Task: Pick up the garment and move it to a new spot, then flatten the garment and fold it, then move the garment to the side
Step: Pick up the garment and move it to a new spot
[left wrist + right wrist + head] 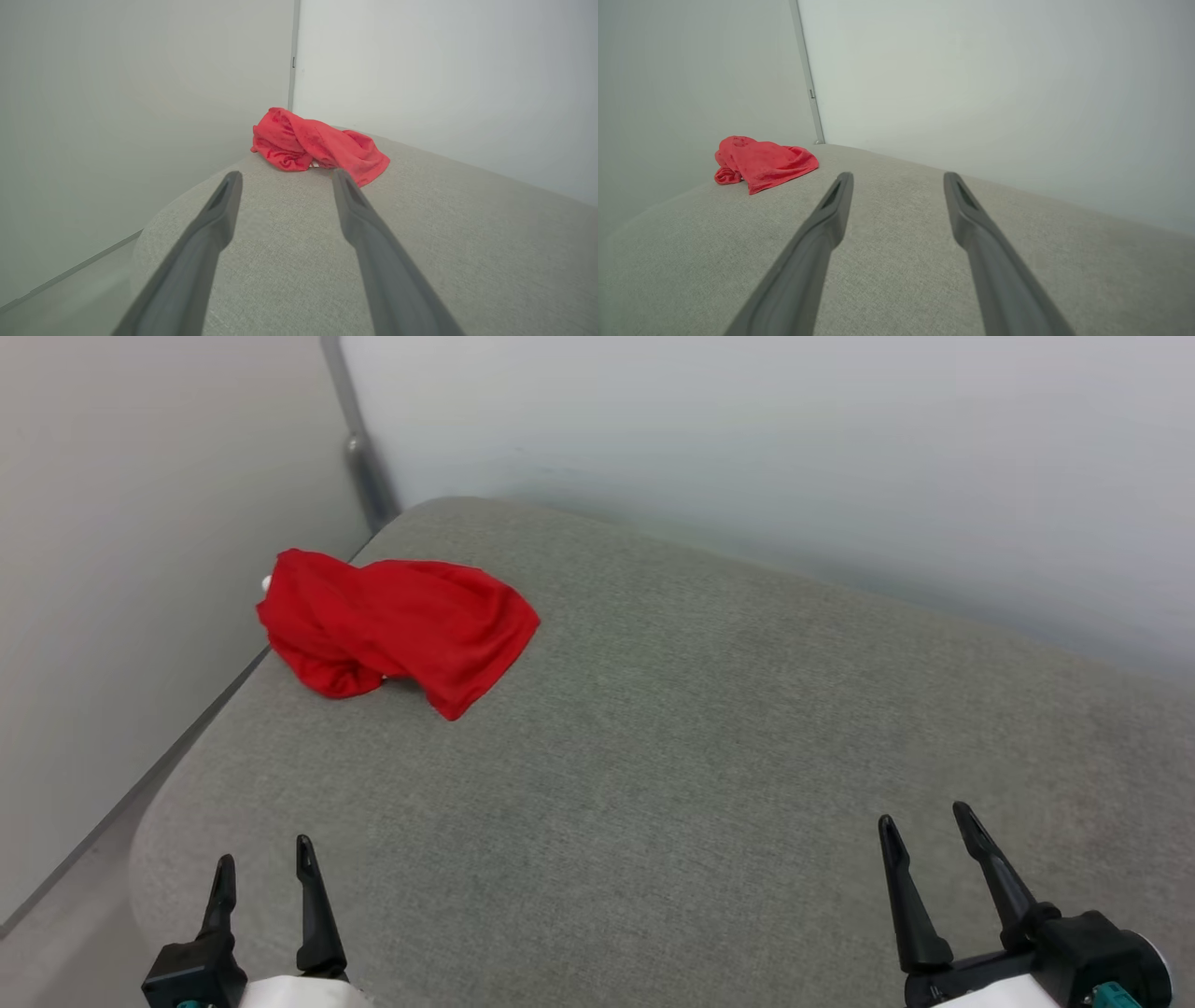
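The garment (392, 623) is a crumpled red heap at the far left corner of the grey fabric surface (709, 756), close to the left wall; a bit of white peeks out at its left edge. It also lies ahead in the left wrist view (317, 144) and far to the left in the right wrist view (761, 162). My left gripper (263, 861) stands open at the lower left, well short of the garment, nothing between its fingers. At the lower right my right gripper (924, 819) is open and empty too.
Pale walls close in behind and to the left, meeting at a corner with a grey metal strip (359, 448). The surface has a rounded left edge, with a strip of floor (65, 933) beside it.
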### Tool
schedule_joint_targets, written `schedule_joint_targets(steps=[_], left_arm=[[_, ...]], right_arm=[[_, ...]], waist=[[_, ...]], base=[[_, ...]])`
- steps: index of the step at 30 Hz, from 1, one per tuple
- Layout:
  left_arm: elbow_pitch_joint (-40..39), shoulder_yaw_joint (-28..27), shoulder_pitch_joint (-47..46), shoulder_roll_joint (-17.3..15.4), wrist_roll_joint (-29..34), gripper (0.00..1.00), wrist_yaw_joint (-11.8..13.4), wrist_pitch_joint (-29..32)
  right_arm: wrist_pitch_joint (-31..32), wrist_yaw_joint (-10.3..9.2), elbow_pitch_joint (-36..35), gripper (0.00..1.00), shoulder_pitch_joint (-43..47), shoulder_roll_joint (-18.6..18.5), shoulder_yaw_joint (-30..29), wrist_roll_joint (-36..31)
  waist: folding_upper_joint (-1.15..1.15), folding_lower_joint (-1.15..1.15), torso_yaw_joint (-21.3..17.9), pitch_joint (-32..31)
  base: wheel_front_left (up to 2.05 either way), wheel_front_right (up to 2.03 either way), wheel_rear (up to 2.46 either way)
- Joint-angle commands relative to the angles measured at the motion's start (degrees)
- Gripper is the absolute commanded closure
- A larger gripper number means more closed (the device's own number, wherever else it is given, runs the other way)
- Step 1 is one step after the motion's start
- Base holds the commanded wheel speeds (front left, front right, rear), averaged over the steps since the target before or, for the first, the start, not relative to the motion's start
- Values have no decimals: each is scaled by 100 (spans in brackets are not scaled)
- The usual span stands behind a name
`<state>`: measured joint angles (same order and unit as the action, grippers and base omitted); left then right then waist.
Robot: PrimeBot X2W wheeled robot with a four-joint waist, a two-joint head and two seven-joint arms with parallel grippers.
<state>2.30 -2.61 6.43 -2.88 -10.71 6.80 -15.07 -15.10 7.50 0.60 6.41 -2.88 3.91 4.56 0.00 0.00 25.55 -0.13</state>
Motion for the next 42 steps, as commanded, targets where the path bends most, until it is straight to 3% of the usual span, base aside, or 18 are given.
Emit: schedule_joint_targets(steps=[1,11,17,23,28,36,42], left_arm=[[-35,-55,34,0,0,0,29,-16],[-371,-180,153,1,-200,0,336,-16],[-399,-187,162,0,-238,0,374,-16],[-43,-378,-368,-24,-117,0,-27,-16],[514,-692,-1282,-276,-223,0,-398,-16],[1458,-1164,-3100,-1061,-652,0,-814,30],[2460,-1348,-4498,-1928,-952,0,-1142,246]], right_arm=[[-10,-2,-4,0,49,1,26,-23],[-10,-2,126,0,-312,1,343,-190],[-10,-2,177,0,-400,0,366,-233],[-10,-2,76,0,-342,0,184,-313],[-10,-2,-98,0,-367,0,-14,-537],[-11,-2,-494,0,-849,-2,-193,-1078],[-10,-2,-866,0,-1214,-27,-263,-1436]], waist=[[0,0,248,2],[0,0,417,242],[0,0,420,267],[0,0,368,343],[0,0,169,653],[0,0,-391,1697],[0,0,-685,2454]], base=[[0,0,0],[0,0,0],[0,0,0],[0,0,0],[0,0,0],[0,0,0],[0,0,0]])
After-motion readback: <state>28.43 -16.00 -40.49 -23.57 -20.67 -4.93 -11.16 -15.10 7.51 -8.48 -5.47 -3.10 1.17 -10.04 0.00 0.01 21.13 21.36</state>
